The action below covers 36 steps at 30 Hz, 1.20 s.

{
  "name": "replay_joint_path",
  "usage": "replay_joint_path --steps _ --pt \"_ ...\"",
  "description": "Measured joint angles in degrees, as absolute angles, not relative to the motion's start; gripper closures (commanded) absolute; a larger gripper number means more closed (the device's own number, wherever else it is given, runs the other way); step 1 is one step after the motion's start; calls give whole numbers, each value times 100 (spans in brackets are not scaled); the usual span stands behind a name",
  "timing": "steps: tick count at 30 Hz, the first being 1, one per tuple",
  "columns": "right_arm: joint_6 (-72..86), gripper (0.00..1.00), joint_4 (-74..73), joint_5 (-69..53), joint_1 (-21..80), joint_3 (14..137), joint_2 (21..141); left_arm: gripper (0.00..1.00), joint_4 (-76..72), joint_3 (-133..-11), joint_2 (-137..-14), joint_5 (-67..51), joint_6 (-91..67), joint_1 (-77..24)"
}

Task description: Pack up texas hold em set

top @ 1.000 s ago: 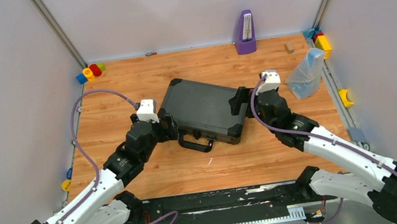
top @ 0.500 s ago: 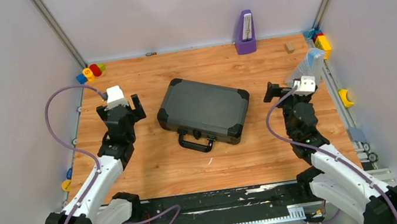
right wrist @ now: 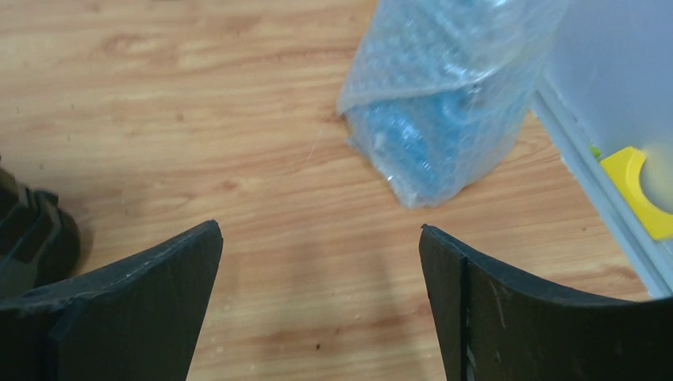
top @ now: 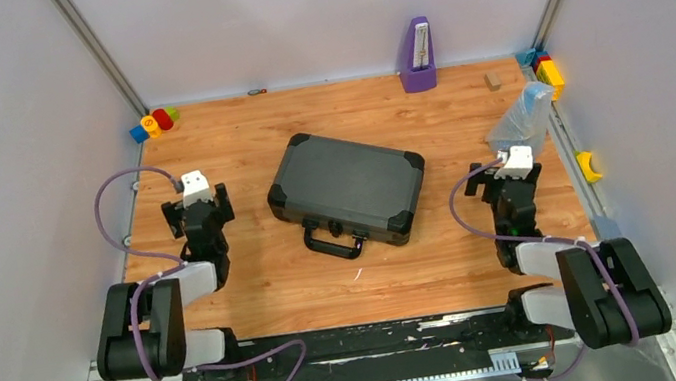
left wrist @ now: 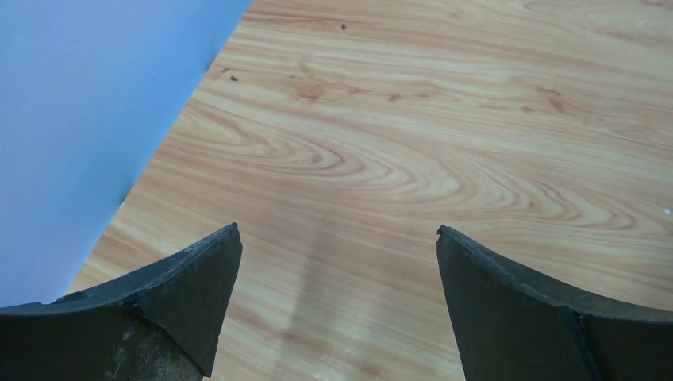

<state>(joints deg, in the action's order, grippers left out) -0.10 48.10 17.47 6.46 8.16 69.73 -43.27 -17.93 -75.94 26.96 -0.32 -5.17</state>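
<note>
The black briefcase-style case [top: 347,187] lies closed and flat in the middle of the wooden table, its handle [top: 333,245] facing the near side. Chips, decks, button and die are out of view. My left gripper [top: 198,209] is open and empty, left of the case and apart from it; its wrist view [left wrist: 337,234] shows only bare wood between the jaws. My right gripper [top: 505,182] is open and empty, right of the case; in its wrist view [right wrist: 321,230] a corner of the case [right wrist: 32,238] shows at the left edge.
A bubble-wrap bag [top: 522,125] lies just beyond the right gripper, also in the right wrist view [right wrist: 444,95]. A purple upright holder [top: 416,57] stands at the back. Toy blocks sit at the back left [top: 153,123] and back right [top: 547,70]. A yellow piece [top: 588,165] lies by the right rail.
Both grippers have drawn back from the case's sides, outward, and both arms have folded down. The case has stayed closed in place.
</note>
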Motion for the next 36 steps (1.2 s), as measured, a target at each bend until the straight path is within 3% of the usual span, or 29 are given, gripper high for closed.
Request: replay_joint_path --steps 4,7,10,13,36 --pt "148 3 5583 1350 231 742 7126 0 -4797 -1785 -7824 2255 -27 -395" --pt "204 2 6230 1181 121 801 7909 0 -5175 -1697 -7968 1964 -14 -397" --pt "336 7 5927 987 -54 908 8125 0 -5430 -1597 -8077 1715 40 -397" --pt "403 1 6014 934 -189 952 8117 0 -5511 -1577 -8088 1559 60 -397" --pt "506 0 5940 816 -207 1020 8049 0 -5688 -1577 -8088 1396 99 -397"
